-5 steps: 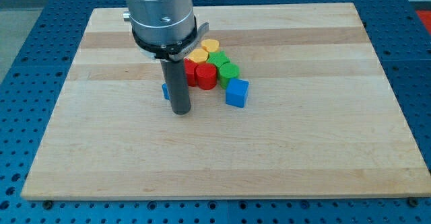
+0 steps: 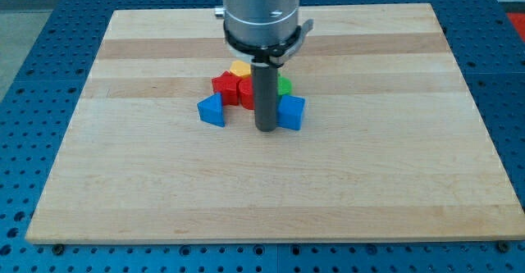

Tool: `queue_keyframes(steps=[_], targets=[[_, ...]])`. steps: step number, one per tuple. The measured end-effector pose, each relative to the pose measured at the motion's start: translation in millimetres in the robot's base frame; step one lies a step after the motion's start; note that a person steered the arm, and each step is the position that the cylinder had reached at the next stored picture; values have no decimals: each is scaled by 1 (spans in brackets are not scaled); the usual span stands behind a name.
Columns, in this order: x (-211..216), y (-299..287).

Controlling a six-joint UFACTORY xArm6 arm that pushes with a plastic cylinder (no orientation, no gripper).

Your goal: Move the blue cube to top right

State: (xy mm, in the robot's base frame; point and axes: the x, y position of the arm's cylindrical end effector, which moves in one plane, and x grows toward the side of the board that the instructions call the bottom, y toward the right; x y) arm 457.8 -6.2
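Observation:
The blue cube [image 2: 291, 111] sits near the middle of the wooden board [image 2: 271, 199]. My tip [image 2: 266, 129] rests on the board right against the cube's left side. A second blue block [image 2: 212, 109], wedge-like, lies further to the view's left. Behind the rod, a cluster of blocks is partly hidden: a red block [image 2: 225, 85], a yellow block [image 2: 239, 67] and a green block [image 2: 284, 85].
The arm's grey wrist [image 2: 259, 11] hangs over the board's upper middle and hides part of the cluster. The board lies on a blue perforated table [image 2: 33, 52].
My tip has moved to the view's right, from beside the left blue block to the blue cube's left side. The left blue block now shows fully. The blocks have not visibly moved.

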Motion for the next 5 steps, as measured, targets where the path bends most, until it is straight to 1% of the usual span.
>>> queue_keyframes(steps=[1,2,3,4,5], targets=[[-7,25],[-7,65],[-18,93],[-39,109],[-45,139]])
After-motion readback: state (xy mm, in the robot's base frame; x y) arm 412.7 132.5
